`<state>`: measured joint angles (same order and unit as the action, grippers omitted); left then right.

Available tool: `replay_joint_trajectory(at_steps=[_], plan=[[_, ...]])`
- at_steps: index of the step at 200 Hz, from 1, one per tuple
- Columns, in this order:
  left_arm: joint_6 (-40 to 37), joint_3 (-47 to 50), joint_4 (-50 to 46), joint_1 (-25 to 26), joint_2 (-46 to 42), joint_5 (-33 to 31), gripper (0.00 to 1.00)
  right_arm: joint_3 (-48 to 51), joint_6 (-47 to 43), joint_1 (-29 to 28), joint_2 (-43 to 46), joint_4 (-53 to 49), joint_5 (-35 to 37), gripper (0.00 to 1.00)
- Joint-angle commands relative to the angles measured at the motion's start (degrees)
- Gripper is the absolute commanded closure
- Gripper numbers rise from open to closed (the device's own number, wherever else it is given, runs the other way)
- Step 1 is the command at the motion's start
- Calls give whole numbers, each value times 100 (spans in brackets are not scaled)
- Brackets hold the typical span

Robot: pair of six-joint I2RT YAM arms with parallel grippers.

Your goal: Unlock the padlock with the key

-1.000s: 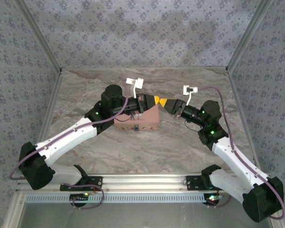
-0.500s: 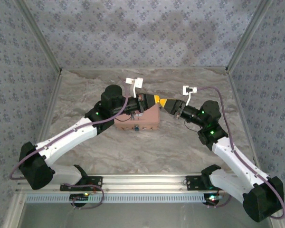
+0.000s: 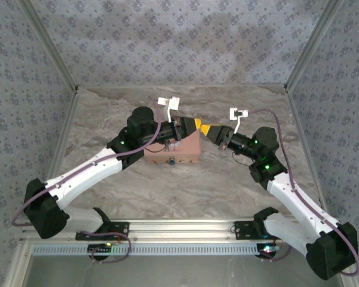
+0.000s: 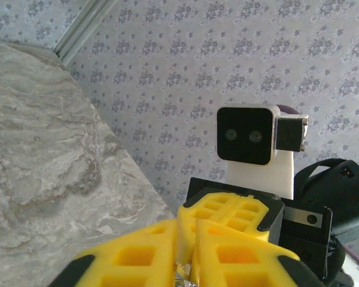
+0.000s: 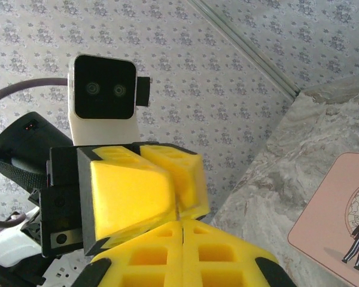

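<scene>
Above the pink box (image 3: 188, 149), the right tool (image 3: 209, 129) had just closed fully, tip to tip with the left tool (image 3: 194, 125), whose grip was unclear. This was probably a handover of the key, itself too small to make out. The padlock (image 3: 172, 161) sat on the box's near face.

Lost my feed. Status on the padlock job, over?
Right gripper shut, tips meeting left gripper above the pink box. Padlock on box front, untouched.

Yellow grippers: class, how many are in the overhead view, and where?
2. The left gripper and right gripper meet tip to tip by the pink box's far right corner.
</scene>
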<state>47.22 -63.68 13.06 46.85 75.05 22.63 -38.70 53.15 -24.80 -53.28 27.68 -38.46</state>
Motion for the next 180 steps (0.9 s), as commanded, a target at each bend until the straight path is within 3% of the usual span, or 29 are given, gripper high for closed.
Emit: replay_joint_trajectory(at_steps=[1, 35, 63, 82, 104, 129, 136, 158, 180], plan=[[-5, -59, 184, 29, -124, 11, 74, -49, -136, 10, 127, 20, -125, 100], [-16, -48, 107, 27, -156, 16, 75, -50, -155, 51, 172, -48, -214, 100], [-17, -55, 104, 33, -161, 23, 86, -41, -154, 57, 181, -61, -262, 100], [-13, -66, 107, 28, -144, 43, 100, -59, -175, 71, 186, -109, -290, 100], [-16, -60, 95, 33, -141, 34, 100, -76, -190, 144, 203, -199, -292, 100], [4, -49, 43, 32, -159, -156, 100, -120, -190, 260, 323, -409, -102, 61], [11, -40, 67, 35, -161, -184, 100, -118, -186, 281, 376, -434, -38, 54], [83, -39, 158, 30, -155, -219, 100, -92, -134, 271, 501, -452, 168, 41], [128, -27, 248, 30, -139, -242, 100, -11, -50, 171, 498, -290, 279, 38]])
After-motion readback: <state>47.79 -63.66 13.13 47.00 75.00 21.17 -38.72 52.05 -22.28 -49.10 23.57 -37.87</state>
